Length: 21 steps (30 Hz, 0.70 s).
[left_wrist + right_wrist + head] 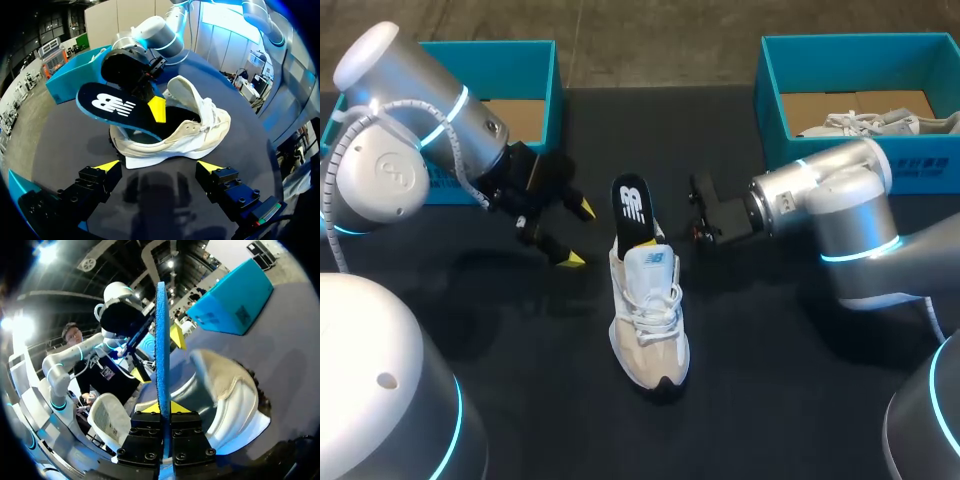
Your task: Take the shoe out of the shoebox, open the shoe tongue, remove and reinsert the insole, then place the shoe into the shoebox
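The right jaws are clamped on the insole (161, 335), one finger on each face. In the right wrist view it stands edge-on between the two yellow tips. The insole is dark with a blue edge and a white logo. Its front end is down inside the shoe (650, 325), and its heel end rises out of the opening, tilted up over the heel.

The left jaws are spread wide with nothing between them. They hang well above the surface (770, 390), near the shoe's side but apart from it, and the left wrist view looks out between the yellow tips at that side.

The shoe is white and beige and sits sole down in the middle of the dark surface, outside both boxes. Its tongue (181, 92) is lifted.

The right arm (830, 200) comes in from the right and the left arm (430, 120) from the left.

At the far edge a teal shoebox (500, 46) stands behind the left arm. A second teal box (767, 100) stands behind the right arm, with another white shoe (870, 123) inside it
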Each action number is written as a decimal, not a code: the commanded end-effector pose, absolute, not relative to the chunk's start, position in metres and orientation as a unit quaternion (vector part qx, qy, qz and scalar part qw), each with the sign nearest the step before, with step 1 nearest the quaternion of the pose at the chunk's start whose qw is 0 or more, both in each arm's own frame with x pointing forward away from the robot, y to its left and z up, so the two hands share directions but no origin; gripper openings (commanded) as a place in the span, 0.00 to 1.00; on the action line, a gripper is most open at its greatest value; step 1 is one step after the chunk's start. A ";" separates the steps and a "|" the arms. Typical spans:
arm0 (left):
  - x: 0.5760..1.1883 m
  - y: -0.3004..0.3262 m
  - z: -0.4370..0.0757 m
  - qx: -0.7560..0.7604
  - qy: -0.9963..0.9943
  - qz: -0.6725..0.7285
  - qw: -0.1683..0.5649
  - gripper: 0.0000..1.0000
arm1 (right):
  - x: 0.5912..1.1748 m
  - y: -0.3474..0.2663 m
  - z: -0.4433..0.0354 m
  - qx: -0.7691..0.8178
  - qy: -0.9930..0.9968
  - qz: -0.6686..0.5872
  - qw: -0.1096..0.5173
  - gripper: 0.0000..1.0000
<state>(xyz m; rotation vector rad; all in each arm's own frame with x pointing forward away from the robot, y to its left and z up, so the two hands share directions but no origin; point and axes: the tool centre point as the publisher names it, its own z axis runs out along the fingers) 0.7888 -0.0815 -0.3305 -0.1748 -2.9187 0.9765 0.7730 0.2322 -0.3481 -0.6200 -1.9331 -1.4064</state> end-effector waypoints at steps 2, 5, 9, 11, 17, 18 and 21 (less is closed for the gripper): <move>0.787 -0.081 -0.330 -0.059 -0.947 0.316 0.027 1.00 | 0.771 0.236 -0.347 -0.237 -0.744 -0.534 0.324 0.00; 0.786 -0.082 -0.328 -0.061 -0.946 0.316 0.025 1.00 | 0.775 0.236 -0.339 -0.231 -0.750 -0.539 0.306 0.36; 0.786 -0.082 -0.327 -0.063 -0.946 0.316 0.022 1.00 | 0.781 0.237 -0.330 -0.222 -0.756 -0.540 0.295 0.42; 0.786 -0.082 -0.326 -0.063 -0.946 0.316 0.021 1.00 | 0.783 0.237 -0.326 -0.218 -0.759 -0.540 0.291 0.44; 0.785 -0.080 -0.323 -0.066 -0.950 0.304 0.021 1.00 | 0.790 0.238 -0.324 -0.211 -0.762 -0.542 0.287 0.41; 0.786 -0.079 -0.321 -0.068 -0.953 0.296 0.022 1.00 | 0.791 0.238 -0.325 -0.211 -0.762 -0.541 0.287 0.40; 0.787 -0.078 -0.316 -0.070 -0.956 0.286 0.019 1.00 | 0.794 0.239 -0.329 -0.210 -0.762 -0.539 0.290 0.27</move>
